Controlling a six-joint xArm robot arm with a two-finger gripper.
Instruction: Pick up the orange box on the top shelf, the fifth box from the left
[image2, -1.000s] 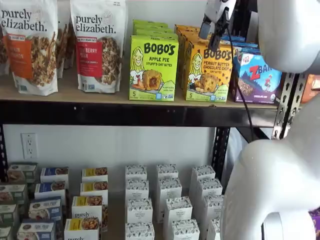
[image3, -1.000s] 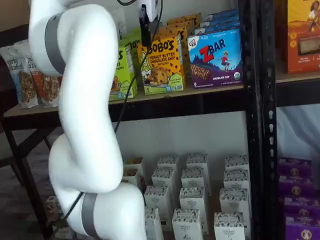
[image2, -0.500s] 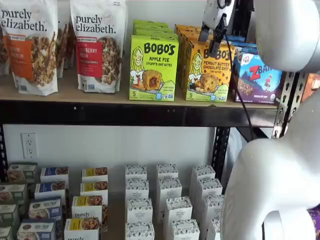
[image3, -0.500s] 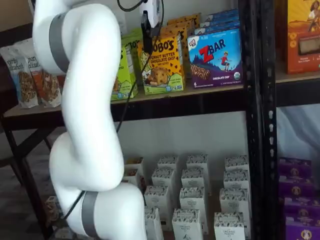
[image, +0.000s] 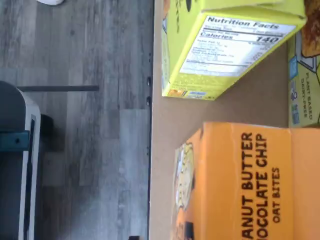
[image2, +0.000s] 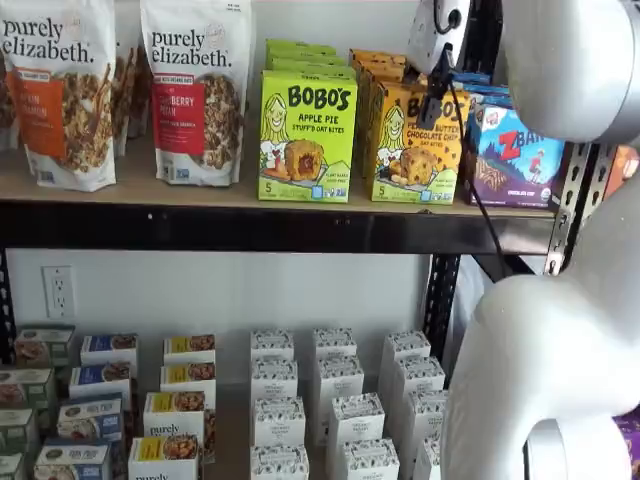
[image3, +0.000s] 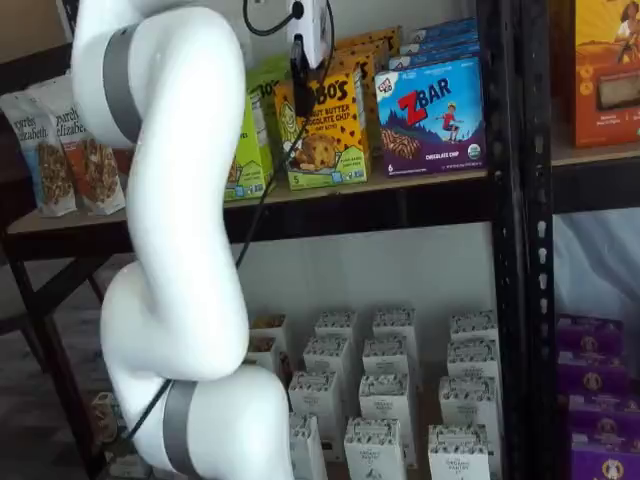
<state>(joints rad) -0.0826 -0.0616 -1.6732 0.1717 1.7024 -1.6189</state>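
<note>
Orange box (image2: 417, 143) stands upright at the front of the top shelf (image2: 250, 196), between the green box (image2: 306, 136) and the blue box (image2: 516, 152) — more cartons lined up behind it. Gripper (image2: 432, 88) hangs in front of the orange box's upper face in both shelf views; finger gap cannot be made out — contact unclear.

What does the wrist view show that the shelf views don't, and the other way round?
Only the wrist view shows the nutrition panel on the lime-green box. Only the shelf views show the hand in front of the orange box, the ZBar box, granola bags and small white boxes below. Both show the orange box and the top shelf.
</note>
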